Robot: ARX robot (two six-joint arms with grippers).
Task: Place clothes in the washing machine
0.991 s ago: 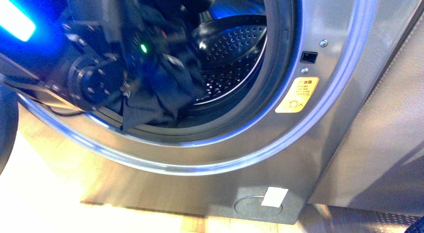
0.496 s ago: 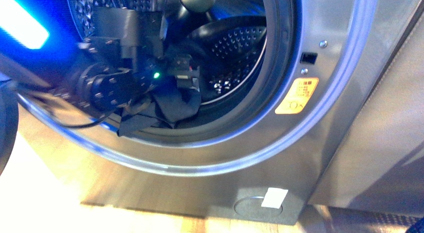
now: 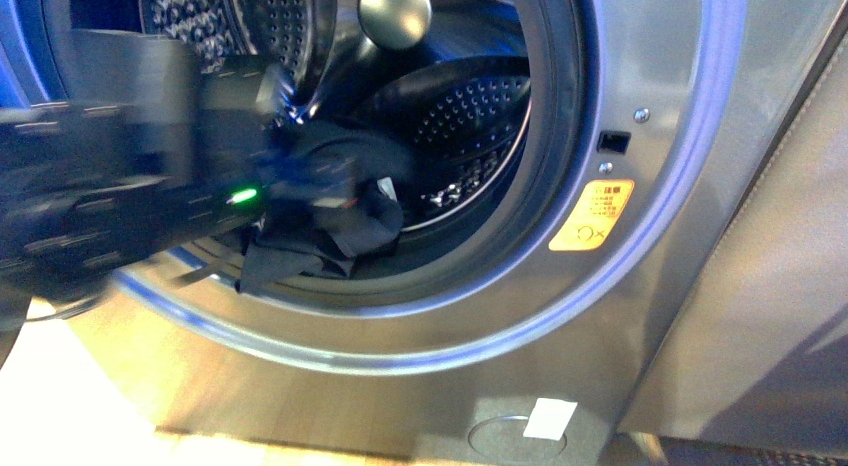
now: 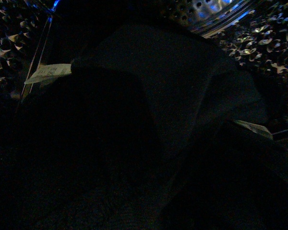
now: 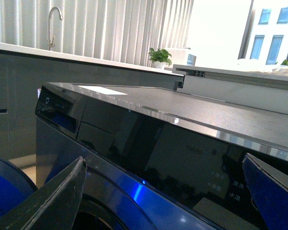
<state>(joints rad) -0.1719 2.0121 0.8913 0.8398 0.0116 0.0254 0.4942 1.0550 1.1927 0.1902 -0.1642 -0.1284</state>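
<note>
Two arms are accounted for. At the left of the front view, the left arm (image 3: 120, 196) is seen blurred and extended into the porthole of the washing machine (image 3: 700, 236). The left tool (image 3: 295, 181) is lost against dark cloth, so its opening cannot be told. The clothes (image 3: 335, 226) are bunched at the porthole's lower lip, partly inside the drum (image 3: 470, 96), with one flap draped over the rim. Further right, a yellow sticker (image 3: 592, 214) is fixed to the front panel. The left wrist view is dark. The right tool (image 5: 163, 196) is held with its fingers (image 5: 53, 201) spread wide and nothing gripped.
</note>
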